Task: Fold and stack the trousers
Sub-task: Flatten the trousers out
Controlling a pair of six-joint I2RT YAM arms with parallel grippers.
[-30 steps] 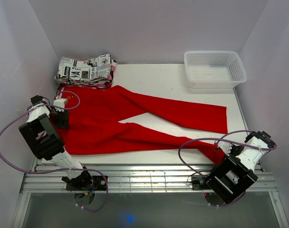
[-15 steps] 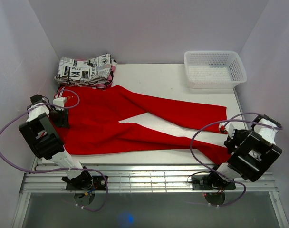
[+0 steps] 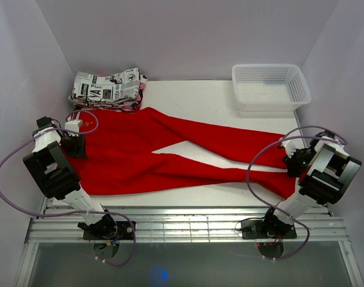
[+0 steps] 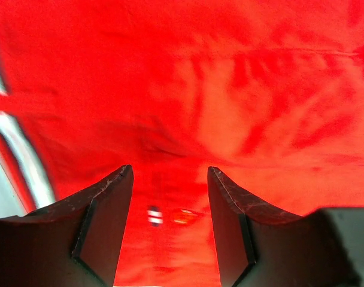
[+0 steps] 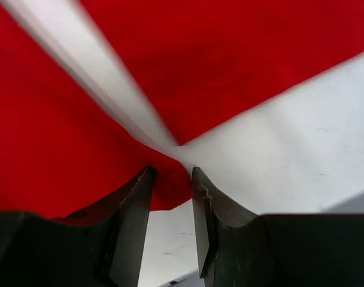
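Note:
The red trousers lie spread across the white table, waist at the left and both legs running right. My left gripper hangs over the waist end. In the left wrist view it is open, with only flat red cloth beneath. My right gripper sits at the leg ends by the right edge. In the right wrist view its jaws stand narrowly apart, gripping a corner of the near leg's hem.
A folded newspaper-print garment rests at the back left, just beyond the waist. A white mesh basket stands at the back right. Pale walls close in on both sides, and cables loop off both arms.
My right arm has swung from the near right corner up to the leg hems, and its jaws have narrowed around the hem corner. The left arm has barely shifted.

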